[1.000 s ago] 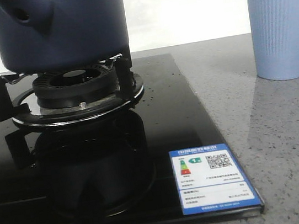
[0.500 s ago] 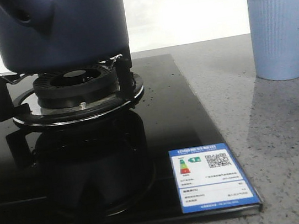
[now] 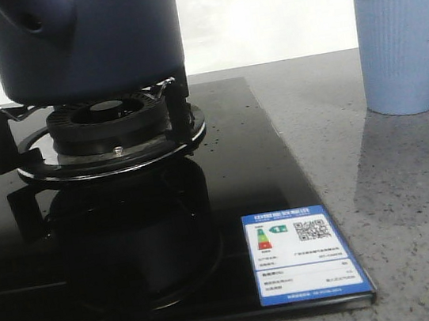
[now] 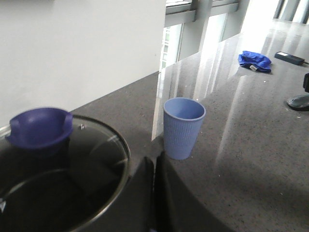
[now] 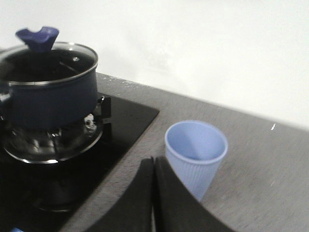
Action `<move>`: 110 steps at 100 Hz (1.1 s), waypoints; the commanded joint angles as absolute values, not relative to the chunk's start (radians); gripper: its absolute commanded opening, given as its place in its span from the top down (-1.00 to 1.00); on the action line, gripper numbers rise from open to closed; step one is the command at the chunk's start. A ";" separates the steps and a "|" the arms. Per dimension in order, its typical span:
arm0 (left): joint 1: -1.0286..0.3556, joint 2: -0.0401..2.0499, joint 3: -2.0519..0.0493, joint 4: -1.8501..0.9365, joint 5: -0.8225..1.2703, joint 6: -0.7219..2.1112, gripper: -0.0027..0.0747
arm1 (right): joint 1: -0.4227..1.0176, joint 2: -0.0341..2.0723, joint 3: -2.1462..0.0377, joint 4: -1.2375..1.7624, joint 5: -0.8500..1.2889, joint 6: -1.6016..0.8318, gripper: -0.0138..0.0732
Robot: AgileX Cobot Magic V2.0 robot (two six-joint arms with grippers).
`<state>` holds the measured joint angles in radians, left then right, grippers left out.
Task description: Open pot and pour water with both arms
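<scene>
The dark navy pot [image 3: 85,39] stands on the burner grate [image 3: 107,135] of the black glass hob, its side stub with a round hole toward the front left. In the right wrist view the pot [image 5: 46,96] carries a glass lid [image 5: 46,65] with a blue knob [image 5: 37,37]; lid and knob [image 4: 38,126] also show in the left wrist view. The light blue ribbed cup [image 3: 405,46] stands on the grey counter to the right. My left gripper [image 4: 154,159] is shut and empty, above the counter between pot and cup [image 4: 182,126]. My right gripper [image 5: 154,166] is shut and empty, next to the cup [image 5: 197,157].
A blue energy label [image 3: 303,253] sticks on the hob's front right corner. In the left wrist view a blue cloth [image 4: 255,61], a dark flat device [image 4: 289,57] and a black stand base [image 4: 299,99] lie farther along the counter [image 4: 251,159]. A white wall is behind.
The front view shifts very slightly; the cup and pot stay in place. No arm enters the front view.
</scene>
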<state>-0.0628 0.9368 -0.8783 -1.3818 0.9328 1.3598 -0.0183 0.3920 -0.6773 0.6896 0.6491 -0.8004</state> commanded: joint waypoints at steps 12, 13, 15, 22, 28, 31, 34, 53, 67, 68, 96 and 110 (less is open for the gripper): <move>-0.071 1.080 -0.987 -1.556 0.979 1.590 0.90 | -0.024 0.410 -0.712 0.809 0.543 -0.943 0.83; -0.071 1.089 -0.992 -1.557 0.983 1.604 0.88 | -0.024 0.410 -0.712 0.813 0.541 -0.943 0.83; -0.071 1.100 -0.997 -1.557 0.993 1.625 0.80 | -0.024 0.410 -0.712 0.825 0.535 -0.943 0.83; -0.071 1.133 -1.015 -1.557 1.009 1.675 0.37 | -0.024 0.410 -0.712 0.852 0.514 -0.943 0.77; -0.072 1.156 -1.024 -1.568 0.986 1.681 -0.12 | -0.024 0.410 -0.712 0.862 0.495 -0.943 0.60; -0.072 1.169 -1.027 -1.579 0.969 1.684 -0.32 | -0.024 0.410 -0.712 0.862 0.484 -0.943 0.49; -0.072 1.180 -1.027 -1.591 0.949 1.689 -0.50 | -0.024 0.410 -0.712 0.862 0.474 -0.943 0.35; -0.072 1.252 -1.027 -1.672 0.899 1.781 -0.72 | -0.024 0.410 -0.712 0.879 0.395 -0.943 -0.67; -0.072 1.326 -1.038 -1.779 0.935 1.851 -0.72 | -0.024 0.412 -0.712 0.885 0.370 -0.943 -0.80; -0.072 1.330 -1.040 -1.783 0.938 1.853 -0.72 | -0.024 0.412 -0.712 0.885 0.369 -0.943 -0.81; -0.113 1.467 -1.145 -1.756 0.954 1.875 -0.72 | -0.024 0.412 -0.712 0.887 0.371 -0.943 -0.81; -0.128 1.516 -1.172 -1.755 0.956 1.875 -0.72 | -0.024 0.412 -0.712 0.887 0.373 -0.943 -0.81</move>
<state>-0.1150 1.5255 -1.1260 -1.6946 0.9179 1.8720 -0.0183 0.3946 -0.6790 0.8596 0.4341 -0.9337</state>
